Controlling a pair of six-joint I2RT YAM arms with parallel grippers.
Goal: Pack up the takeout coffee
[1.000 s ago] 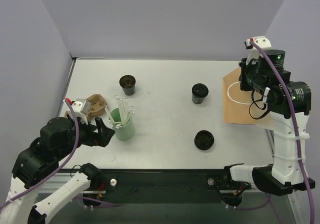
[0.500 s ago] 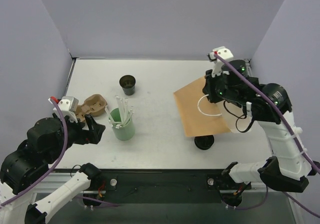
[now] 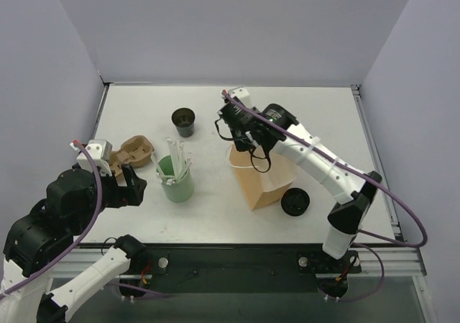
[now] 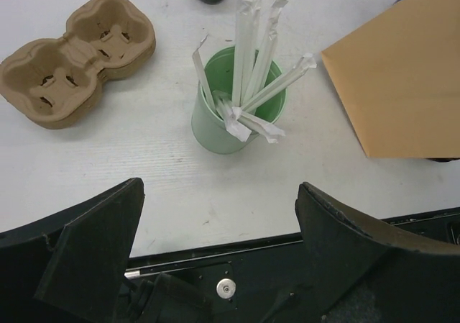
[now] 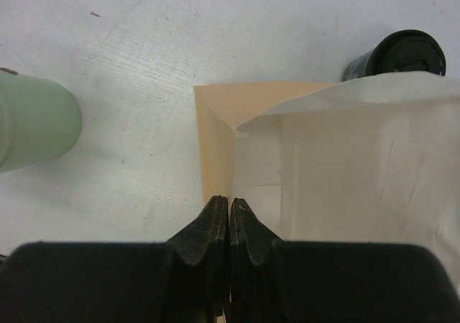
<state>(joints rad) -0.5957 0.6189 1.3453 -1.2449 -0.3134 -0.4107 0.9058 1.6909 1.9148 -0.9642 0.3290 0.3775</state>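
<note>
And the paper bag is on the move! A second ago it was held up in the air at the table's right edge. Now the right gripper, fingers pinched tight on the bag's top edge, has swung it to mid-table. It hangs upright there, mouth open, near the green cup of straws.

The takeout coffee looks to be the black cup just past the bag's far rim. That's a cautious call, since the arm covers that spot from above.

The left gripper has drawn back a touch, jaws spread wide and holding nothing (the flat lid sits untouched). With the bag in place, the cup is likely next.
</note>
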